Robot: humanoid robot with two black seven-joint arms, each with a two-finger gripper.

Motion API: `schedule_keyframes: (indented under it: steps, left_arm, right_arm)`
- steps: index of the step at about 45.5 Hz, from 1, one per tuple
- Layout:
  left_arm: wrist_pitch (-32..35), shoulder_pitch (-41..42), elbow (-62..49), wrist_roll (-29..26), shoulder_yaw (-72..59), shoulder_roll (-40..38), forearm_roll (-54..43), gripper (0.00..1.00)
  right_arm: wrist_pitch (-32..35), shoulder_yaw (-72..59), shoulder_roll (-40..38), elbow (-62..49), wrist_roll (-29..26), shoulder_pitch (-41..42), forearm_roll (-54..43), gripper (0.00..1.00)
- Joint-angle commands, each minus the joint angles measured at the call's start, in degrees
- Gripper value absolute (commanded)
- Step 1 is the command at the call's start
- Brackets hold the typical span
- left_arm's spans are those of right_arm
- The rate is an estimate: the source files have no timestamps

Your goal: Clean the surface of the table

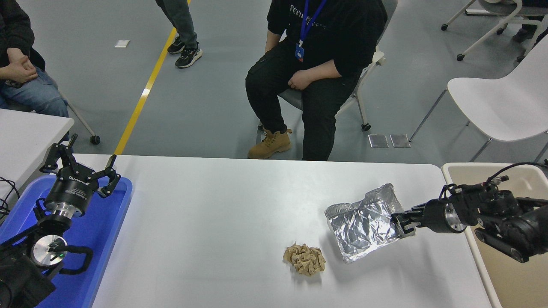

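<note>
The table surface (214,222) is a wide glossy white-grey top filling the lower half of the head view. A crumpled silver foil bag (361,222) lies on it at the right. My right gripper (402,224) comes in from the right edge and is shut on the bag's right edge. A crumpled tan paper ball (305,259) lies on the table just left of and below the bag, apart from the gripper. My left gripper (81,169) is parked at the lower left over the blue tray, fingers spread open and empty.
A blue tray (107,231) lies at the table's left end. A beige bin (509,273) stands off the table's right end, under my right arm. A smaller white table corner (25,137) is at the left. People sit beyond the far edge; a white chair (505,107) stands at the right.
</note>
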Motion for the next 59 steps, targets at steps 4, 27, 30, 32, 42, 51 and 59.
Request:
schedule_keyframes:
  steps: [4,27,30,32,42,51,59]
  left_arm:
    - [0.00,0.00,0.00,0.00,-0.02,0.02,0.00,1.00]
    - [0.00,0.00,0.00,0.00,-0.02,0.02,0.00,1.00]
    - [0.00,0.00,0.00,0.00,-0.02,-0.06,0.00,1.00]
    - [0.00,0.00,0.00,0.00,0.06,-0.06,0.00,1.00]
    - [0.00,0.00,0.00,0.00,-0.02,-0.06,0.00,1.00]
    - [0.00,0.00,0.00,0.00,-0.02,-0.06,0.00,1.00]
    - [0.00,0.00,0.00,0.00,0.07,0.02,0.00,1.00]
  right_arm:
    - [0.91,0.10,-4.77,0.01,0.61,5.78,12.27,0.00]
    - [16.90,12.57,-15.05,1.68,2.28,12.28,16.24,0.00]
    - [18.84,13.81,-16.10,1.68,2.28,13.33,16.24,0.00]
    - [19.81,14.25,-16.72,1.68,2.28,13.86,16.32,0.00]
    - [20.34,14.16,-18.65,-0.78,2.19,13.69,17.64,0.00]
    - [20.43,12.84,-18.66,-12.46,2.19,9.21,26.34,0.00]
    - [20.34,12.76,-17.51,-22.39,2.19,4.29,30.12,0.00]
